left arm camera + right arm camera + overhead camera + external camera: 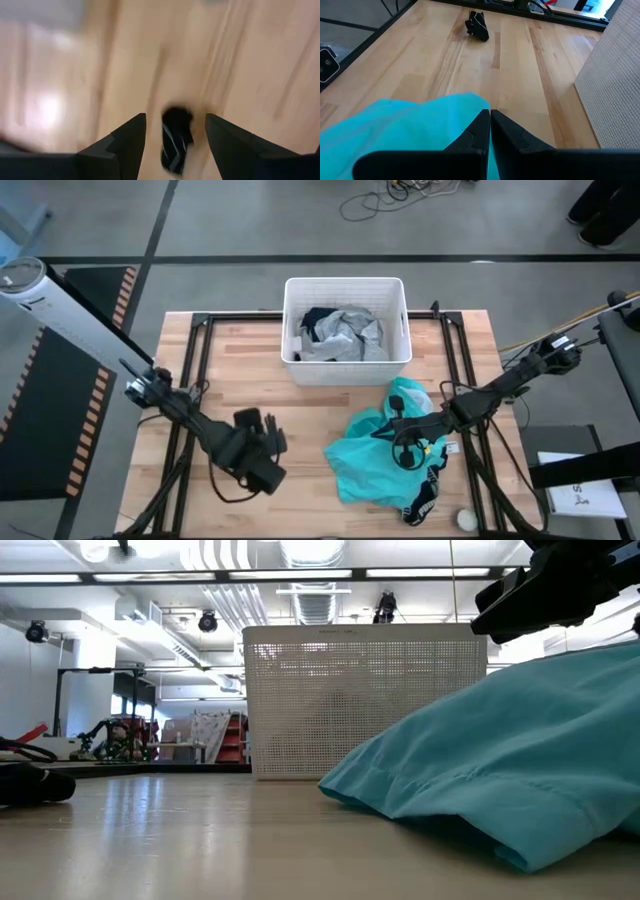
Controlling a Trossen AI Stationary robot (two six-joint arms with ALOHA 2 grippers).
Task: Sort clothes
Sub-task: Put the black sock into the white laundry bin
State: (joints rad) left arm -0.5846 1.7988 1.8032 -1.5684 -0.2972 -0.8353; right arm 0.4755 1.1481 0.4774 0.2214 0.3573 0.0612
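A bright teal garment (370,460) with a black-and-white band (425,502) lies bunched on the table's near right; it also shows in the low view (500,770). My right gripper (402,430) is shut on nothing, above it (490,118). A small black striped sock (176,139) lies on the wood, also seen in the right wrist view (477,25). My left gripper (262,432) hovers open over the sock, a finger on either side (175,127), touching nothing. Grey and dark clothes (340,332) lie in the white basket (345,368). My right gripper hovers over the teal garment (465,112), its two shut fingers empty and slanting down. The cloth (600,655) lies slack on the table.
The white ribbed basket stands at the table's far middle. A small white ball (466,520) lies at the near right edge. Black frame rails (200,370) run along the table's left and right sides. Bare wood (310,420) shows between the two grippers.
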